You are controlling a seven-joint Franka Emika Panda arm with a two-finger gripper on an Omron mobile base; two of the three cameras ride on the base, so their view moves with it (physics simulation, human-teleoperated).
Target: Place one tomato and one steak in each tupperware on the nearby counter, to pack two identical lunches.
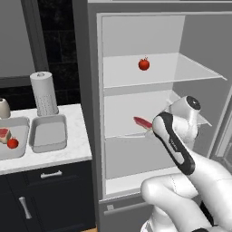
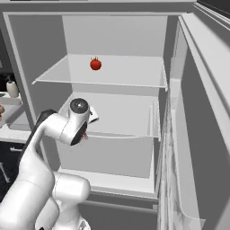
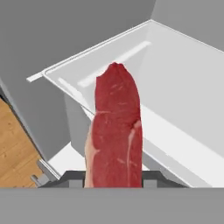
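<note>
With the tool [image 3: 114, 181] clamped on the raw steak [image 3: 116, 131] at the fridge's middle shelf [image 1: 122, 129], draw out level and carry to the empty tupperware [image 1: 48, 132] on the tabletop [image 1: 68, 156].

Raw steak [image 3: 116, 131] and smooth fridge surfaces.
The meat is seen as red, marbled and slightly glossy; the shelf [image 1: 181, 68] looks like clear glass, the counter [image 1: 68, 149] like speckled marble, the floor [image 3: 15, 153] like wood.

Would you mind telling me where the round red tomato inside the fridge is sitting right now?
The round red tomato sits alone on the fridge's top glass shelf, one level above the red raw steak held in the tool, seen in both base views.
</note>
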